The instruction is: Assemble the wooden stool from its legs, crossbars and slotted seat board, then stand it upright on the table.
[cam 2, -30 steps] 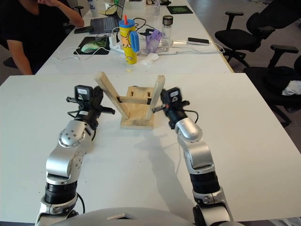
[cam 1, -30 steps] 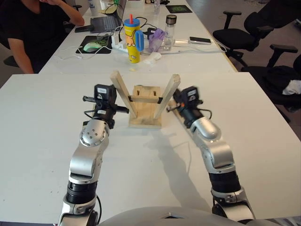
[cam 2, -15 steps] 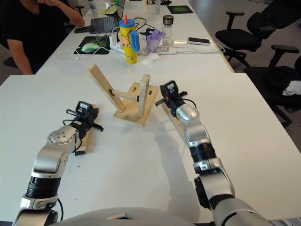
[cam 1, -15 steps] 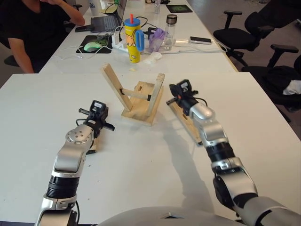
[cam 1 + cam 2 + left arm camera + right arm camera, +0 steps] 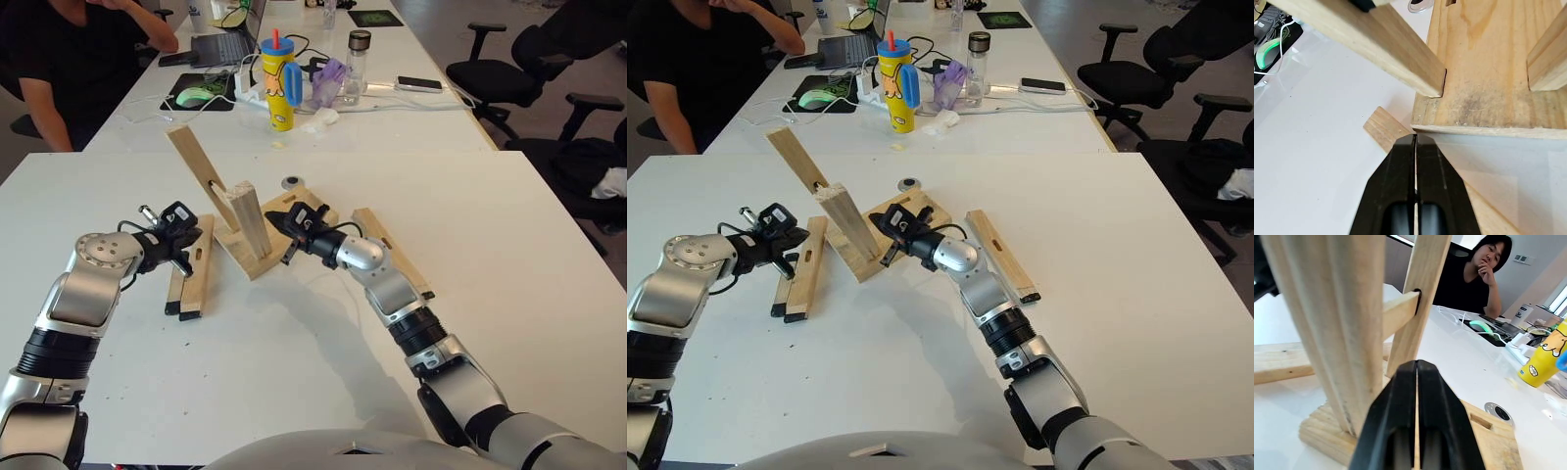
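Left gripper [image 5: 174, 238], in the head view, hangs by two loose legs [image 5: 194, 269] left of the seat board [image 5: 257, 262], which lies flat with two upright legs [image 5: 245, 211] standing in it and the right gripper [image 5: 294, 232] beside the near one's upper half. In the left wrist view its fingers [image 5: 1400, 161] are pressed together on nothing, tip at the board's edge; the right wrist view shows the same empty pinch, facing a leg and the crossbar [image 5: 1398, 311]. Half built, I judge: next a gripper must spread and take a loose leg for the free slot [image 5: 1480, 420].
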Robot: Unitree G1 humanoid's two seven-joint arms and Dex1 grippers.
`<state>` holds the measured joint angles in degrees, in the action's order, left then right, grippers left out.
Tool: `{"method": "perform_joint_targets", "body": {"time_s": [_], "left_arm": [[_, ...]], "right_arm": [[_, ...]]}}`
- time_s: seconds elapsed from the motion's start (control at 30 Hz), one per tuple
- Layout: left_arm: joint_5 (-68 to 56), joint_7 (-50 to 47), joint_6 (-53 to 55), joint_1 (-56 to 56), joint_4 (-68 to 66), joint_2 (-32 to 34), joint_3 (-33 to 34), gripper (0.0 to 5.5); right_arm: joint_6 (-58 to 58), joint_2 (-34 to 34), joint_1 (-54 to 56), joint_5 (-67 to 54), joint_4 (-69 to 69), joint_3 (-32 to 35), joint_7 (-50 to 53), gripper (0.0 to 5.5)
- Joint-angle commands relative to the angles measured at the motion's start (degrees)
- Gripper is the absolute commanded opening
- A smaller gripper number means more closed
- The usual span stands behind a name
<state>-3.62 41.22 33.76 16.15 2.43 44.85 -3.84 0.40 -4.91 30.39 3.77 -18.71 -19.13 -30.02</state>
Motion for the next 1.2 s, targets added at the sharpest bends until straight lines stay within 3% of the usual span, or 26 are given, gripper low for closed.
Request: {"method": "perform_joint_targets", "body": {"time_s": [0.03,0.37,0.63,0.93,1.2], "left_arm": [[-5.2,5.2,0.6,-1.5,1.9,-0.2,1.9,0.03],[-11.5,7.5,6.1,-6.7,16.3,-4.9,-5.3,0.03],[-2.9,2.2,4.5,-7.6,16.4,-7.3,-16.5,0.03],[3.2,-3.4,3.6,-5.8,11.6,-9.3,-17.6,0.03],[11.9,-5.8,2.9,-2.6,7.5,-6.1,-18.3,0.03]], "right_arm": [[-1.4,-5.4,6.1,5.5,-15.4,1.7,4.6,0.00],[-15.3,-5.4,17.4,11.0,-45.0,0.9,7.3,0.00],[-19.3,-5.5,22.0,15.0,-52.7,-0.4,10.1,0.00],[-21.1,-4.6,22.8,20.2,-56.6,-2.7,11.0,0.00],[-10.9,-5.3,20.1,27.1,-59.8,-9.5,0.2,0.00]]}}
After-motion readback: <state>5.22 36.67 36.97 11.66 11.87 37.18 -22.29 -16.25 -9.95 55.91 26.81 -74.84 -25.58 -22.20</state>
